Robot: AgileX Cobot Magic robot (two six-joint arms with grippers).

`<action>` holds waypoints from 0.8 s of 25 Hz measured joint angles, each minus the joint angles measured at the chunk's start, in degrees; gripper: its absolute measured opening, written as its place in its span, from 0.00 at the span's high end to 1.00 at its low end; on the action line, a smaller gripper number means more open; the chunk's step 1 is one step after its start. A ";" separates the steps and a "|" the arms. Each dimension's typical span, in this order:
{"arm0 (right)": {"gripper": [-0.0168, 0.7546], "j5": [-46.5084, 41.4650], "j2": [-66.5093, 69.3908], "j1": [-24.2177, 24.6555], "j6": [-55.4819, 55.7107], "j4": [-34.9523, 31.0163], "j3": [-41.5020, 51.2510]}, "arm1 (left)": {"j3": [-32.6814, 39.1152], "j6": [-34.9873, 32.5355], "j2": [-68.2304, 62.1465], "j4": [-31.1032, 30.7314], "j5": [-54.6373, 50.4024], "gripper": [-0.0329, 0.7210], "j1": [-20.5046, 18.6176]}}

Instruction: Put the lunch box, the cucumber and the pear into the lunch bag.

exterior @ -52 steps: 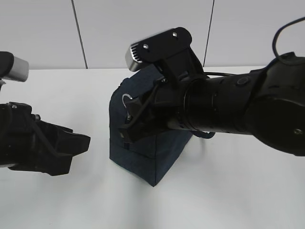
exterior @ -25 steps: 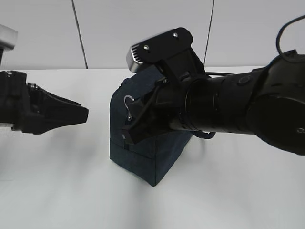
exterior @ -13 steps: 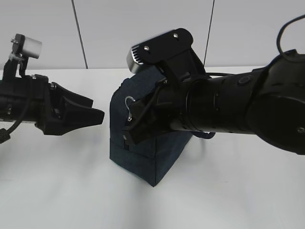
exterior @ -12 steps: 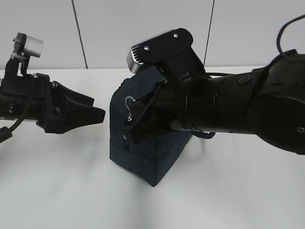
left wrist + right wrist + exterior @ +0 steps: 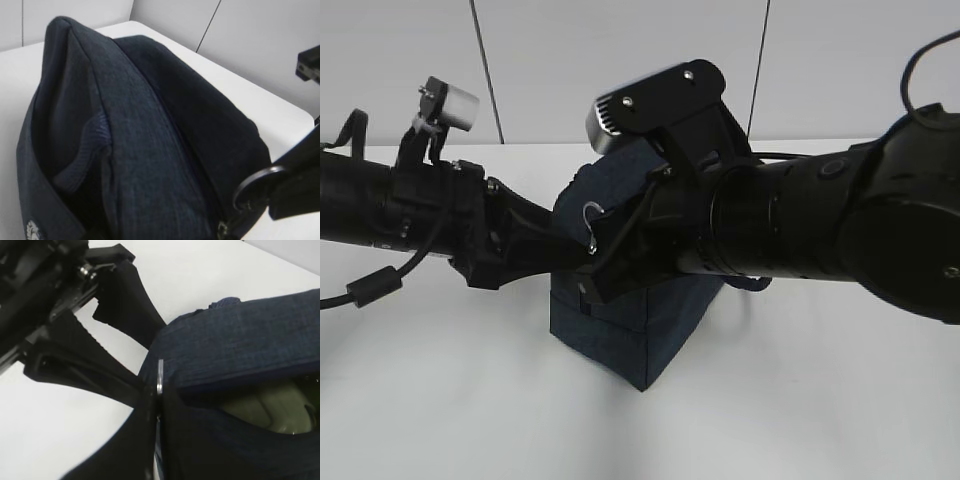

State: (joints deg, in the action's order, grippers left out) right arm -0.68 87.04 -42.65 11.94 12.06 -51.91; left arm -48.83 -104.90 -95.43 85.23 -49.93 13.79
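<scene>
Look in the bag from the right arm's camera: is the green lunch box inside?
Yes: through the gap under the flap of the lunch bag, the pale green lunch box sits inside.

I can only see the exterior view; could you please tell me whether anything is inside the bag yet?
Observer: Yes. The right wrist view shows the pale green lunch box inside the bag, through a gap under its top flap.
Operator: Thank you. Is the left claw open?
Observer: In the right wrist view the left claw has its two fingers spread apart, with the end of the bag between their tips.
Operator: And where exactly is the zipper ring?
Observer: The left wrist view shows the metal ring at the end of the bag's top seam, right beside a dark finger of the right claw. I cannot tell whether they touch.
</scene>
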 joint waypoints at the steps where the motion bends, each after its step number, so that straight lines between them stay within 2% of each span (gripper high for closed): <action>1: 0.98 0.00 0.00 0.00 0.00 0.00 0.00 | -0.12 0.00 -0.32 -0.05 0.48 0.50 0.27; 4: 0.98 -0.10 0.00 0.00 0.00 0.00 0.00 | -0.25 0.00 -0.53 0.01 1.28 0.77 0.53; 6: 0.98 -0.10 0.00 0.00 0.00 0.00 0.00 | -0.40 0.00 -0.53 -0.04 1.56 0.89 0.58; 9: 0.98 0.01 0.00 0.00 0.00 0.00 -0.04 | -0.40 0.11 -0.53 -0.28 1.60 0.93 0.58; 15: 0.98 -1.68 0.00 0.40 0.00 -0.26 -2.79 | -0.44 0.66 -0.53 -0.72 0.84 0.94 0.58; 20: 0.98 -2.50 0.00 3.90 0.00 -2.74 -4.09 | -0.44 0.90 -0.53 -0.89 -0.04 0.94 0.58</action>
State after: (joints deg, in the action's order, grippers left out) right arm -3.18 87.04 -38.75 11.94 9.32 -56.00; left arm -49.28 -104.01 -95.96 84.34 -49.97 14.37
